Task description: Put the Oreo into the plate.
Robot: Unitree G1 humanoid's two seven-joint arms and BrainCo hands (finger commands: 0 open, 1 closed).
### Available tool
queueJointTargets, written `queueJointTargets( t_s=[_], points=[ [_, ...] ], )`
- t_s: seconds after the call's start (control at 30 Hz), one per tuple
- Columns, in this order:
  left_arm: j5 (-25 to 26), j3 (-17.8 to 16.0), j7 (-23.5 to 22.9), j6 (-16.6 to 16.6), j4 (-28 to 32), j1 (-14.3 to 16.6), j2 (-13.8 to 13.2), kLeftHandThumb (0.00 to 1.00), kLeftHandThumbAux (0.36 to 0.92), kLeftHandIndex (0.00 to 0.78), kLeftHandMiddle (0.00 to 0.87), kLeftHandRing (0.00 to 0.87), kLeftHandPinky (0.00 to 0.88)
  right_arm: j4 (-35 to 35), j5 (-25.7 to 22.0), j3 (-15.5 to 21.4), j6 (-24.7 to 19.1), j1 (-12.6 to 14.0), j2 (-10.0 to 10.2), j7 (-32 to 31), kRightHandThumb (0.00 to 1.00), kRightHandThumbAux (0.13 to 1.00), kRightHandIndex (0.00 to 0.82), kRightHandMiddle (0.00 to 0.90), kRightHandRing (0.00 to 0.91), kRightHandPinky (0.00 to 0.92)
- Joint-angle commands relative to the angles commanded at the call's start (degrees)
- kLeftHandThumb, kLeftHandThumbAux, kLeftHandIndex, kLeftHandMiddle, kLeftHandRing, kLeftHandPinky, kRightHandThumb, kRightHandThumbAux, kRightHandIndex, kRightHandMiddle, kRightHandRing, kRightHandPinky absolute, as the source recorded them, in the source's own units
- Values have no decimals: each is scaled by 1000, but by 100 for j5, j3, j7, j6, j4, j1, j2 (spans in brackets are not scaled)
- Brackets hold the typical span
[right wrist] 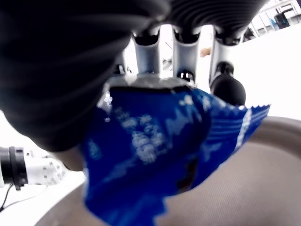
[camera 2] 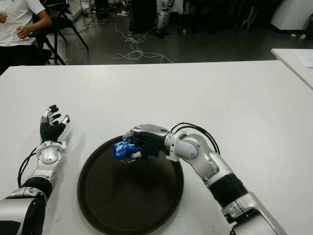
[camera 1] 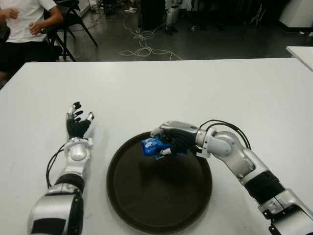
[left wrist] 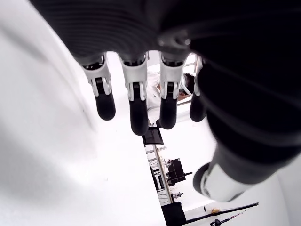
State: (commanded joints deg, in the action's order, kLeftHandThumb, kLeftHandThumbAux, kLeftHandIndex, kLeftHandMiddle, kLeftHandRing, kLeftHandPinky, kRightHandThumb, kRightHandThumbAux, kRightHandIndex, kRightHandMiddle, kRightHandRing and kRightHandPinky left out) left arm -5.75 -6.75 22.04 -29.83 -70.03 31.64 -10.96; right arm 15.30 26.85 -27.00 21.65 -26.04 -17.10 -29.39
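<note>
A blue Oreo packet (camera 1: pixel 152 147) is held in my right hand (camera 1: pixel 168 142), whose fingers are curled around it; the right wrist view shows the blue wrapper (right wrist: pixel 160 141) pressed between palm and fingers. The hand holds the packet over the far rim of the round dark brown plate (camera 1: pixel 159 196), which lies on the white table near its front edge. My left hand (camera 1: pixel 77 122) shows to the left of the plate, fingers spread and holding nothing; its straight fingers (left wrist: pixel 136 106) appear in the left wrist view.
The white table (camera 1: pixel 195 93) stretches far beyond the plate. A person in a white shirt (camera 1: pixel 22 19) sits past the table's far left corner beside a chair. Cables lie on the floor behind. Another white table edge (camera 1: pixel 301 51) shows at the far right.
</note>
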Motion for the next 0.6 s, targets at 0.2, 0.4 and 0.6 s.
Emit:
queueJointTargets(
  t_s=[0.2,0.4,0.6],
  points=[
    [49,-29,-85,-40,-1,-5,6,130,754,172,177,165,143,182,-16,40,150,19,73,222,696,726,437,811,810,799],
    [102,-75,-147,-50,-12,2,12,135,754,173,174,166,146,380,-62,93,280,22,157,496,692,727,435,798,800,797],
    [93,-83,-127,-44,-31,10,3,125,765,179,176,165,133,555,-105,141,394,32,244,757,691,727,429,782,798,806]
  ],
)
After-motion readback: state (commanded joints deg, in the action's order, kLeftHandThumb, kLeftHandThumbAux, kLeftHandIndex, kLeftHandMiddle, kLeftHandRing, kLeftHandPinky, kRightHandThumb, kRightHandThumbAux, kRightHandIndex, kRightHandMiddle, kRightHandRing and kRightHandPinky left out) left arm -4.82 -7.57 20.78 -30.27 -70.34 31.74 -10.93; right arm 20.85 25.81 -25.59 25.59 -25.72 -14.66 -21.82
